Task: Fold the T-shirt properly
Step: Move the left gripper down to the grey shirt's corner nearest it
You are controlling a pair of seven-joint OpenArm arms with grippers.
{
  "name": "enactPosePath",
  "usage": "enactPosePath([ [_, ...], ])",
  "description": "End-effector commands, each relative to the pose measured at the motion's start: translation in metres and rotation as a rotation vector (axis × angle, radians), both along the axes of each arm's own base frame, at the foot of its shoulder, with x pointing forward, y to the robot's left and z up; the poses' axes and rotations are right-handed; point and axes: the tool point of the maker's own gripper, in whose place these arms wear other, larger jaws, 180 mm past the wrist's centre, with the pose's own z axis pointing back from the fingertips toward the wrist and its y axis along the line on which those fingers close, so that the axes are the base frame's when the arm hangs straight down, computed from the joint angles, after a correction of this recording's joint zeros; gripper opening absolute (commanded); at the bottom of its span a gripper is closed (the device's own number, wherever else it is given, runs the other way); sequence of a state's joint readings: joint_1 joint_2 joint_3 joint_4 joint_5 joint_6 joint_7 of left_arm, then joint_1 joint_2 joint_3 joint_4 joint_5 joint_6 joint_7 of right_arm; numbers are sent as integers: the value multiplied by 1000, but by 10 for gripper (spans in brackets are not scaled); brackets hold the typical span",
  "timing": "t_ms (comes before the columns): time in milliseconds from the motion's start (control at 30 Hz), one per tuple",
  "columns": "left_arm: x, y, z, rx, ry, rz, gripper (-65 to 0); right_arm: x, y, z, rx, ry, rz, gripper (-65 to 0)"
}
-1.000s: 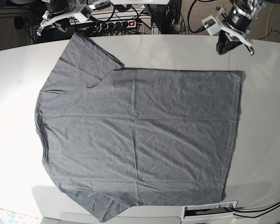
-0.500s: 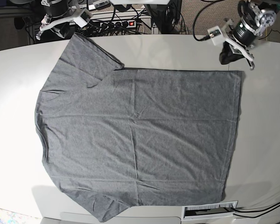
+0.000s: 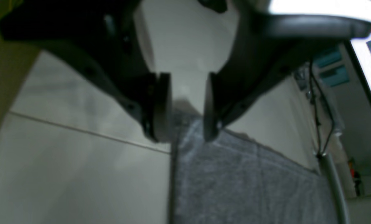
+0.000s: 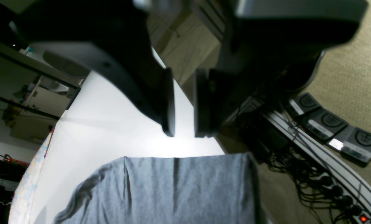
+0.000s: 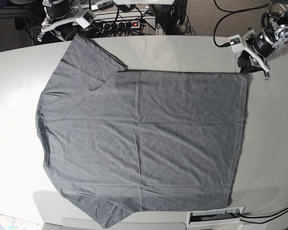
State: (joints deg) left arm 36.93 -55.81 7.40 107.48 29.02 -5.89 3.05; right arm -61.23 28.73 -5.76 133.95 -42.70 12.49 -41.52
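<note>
Left gripper hangs well above the hem corner of the T-shirt, its two pads parted with a clear gap and nothing between them; the grey cloth lies directly under the tips, on the table, not pinched. In the overhead view this gripper sits at the shirt's far hem corner. Right gripper likewise stands slightly apart and empty, poised over the edge of the sleeve, where the fabric reaches the table's rim and cables trail on the floor beyond.

Farther out, the T-shirt is spread flat across the table, collar side toward the overhead view's left, hem toward its right, one sleeve reaching up to the right gripper.

By my reading, no fold is made yet: the step in hand is taking hold of the far edge at both ends. Next, each gripper needs to drop onto its corner, close on the cloth, then lift and carry that edge toward the near side together.
</note>
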Motion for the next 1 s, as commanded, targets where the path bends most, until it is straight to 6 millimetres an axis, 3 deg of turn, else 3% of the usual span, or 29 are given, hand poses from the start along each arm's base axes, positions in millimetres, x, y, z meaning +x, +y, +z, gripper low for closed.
enactPosePath([
  [0,5,2,6,1,-19,-14,-460,4,1,8,-3,-29,16,-529],
  [233,2,1,2,-24,-8,-35,-460,6,-2,10,-34,-40,25,-529],
  [400,13,15,-1,5,-25,-10,-460,9,-7,15,-71,-67,21,-529],
  [600,27,13,6,-33,-48,17,-460,10,-6,15,-70,-68,22,-529],
  [967,21,12,-2,-47,-3,21,-460,10,-6,15,-69,-69,21,-529],
])
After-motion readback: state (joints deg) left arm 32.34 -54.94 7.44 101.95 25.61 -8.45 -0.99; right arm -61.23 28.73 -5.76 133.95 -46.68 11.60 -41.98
